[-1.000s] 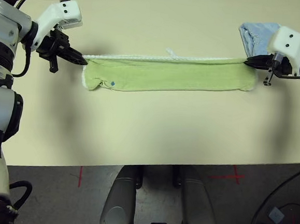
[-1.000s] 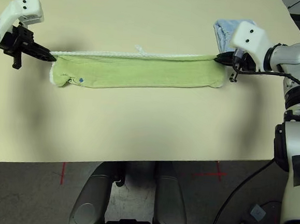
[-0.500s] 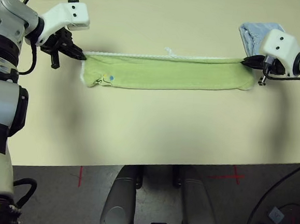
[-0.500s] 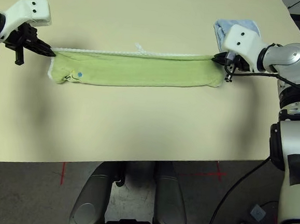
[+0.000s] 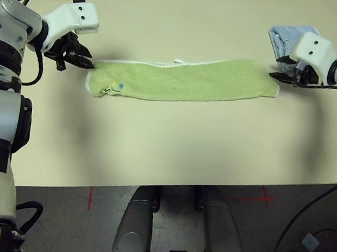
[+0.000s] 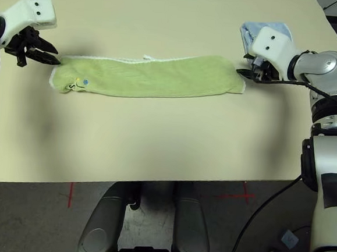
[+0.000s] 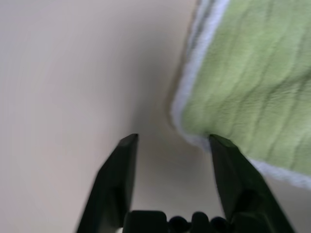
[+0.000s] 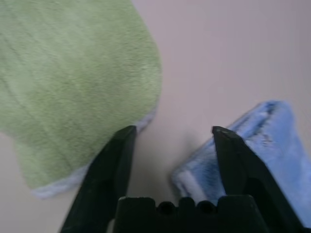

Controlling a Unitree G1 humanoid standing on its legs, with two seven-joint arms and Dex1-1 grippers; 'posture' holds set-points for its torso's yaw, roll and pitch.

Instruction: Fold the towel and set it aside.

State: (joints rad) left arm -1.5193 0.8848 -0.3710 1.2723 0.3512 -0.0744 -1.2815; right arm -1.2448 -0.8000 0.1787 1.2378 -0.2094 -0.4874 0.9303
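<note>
- The towel [image 5: 184, 79] lies as a long folded strip across the far half of the table [image 5: 172, 149].
- Left gripper [image 5: 83, 62] and right gripper [image 5: 281, 77] stand wide, empty, at its ends.
- More folding and setting aside are left.

Both silver arms spread wide, jaws parted at either end.

The left arm reaches out from the shoulder, its white-cased wrist angled inward and downward; the left gripper [image 5: 85, 61] of two black fingers has its jaws apart, holding nothing. Opposite, the right arm bends in from the far side, its right gripper [image 6: 246, 74] pointing inward and downward, jaws likewise spread and empty.
</note>
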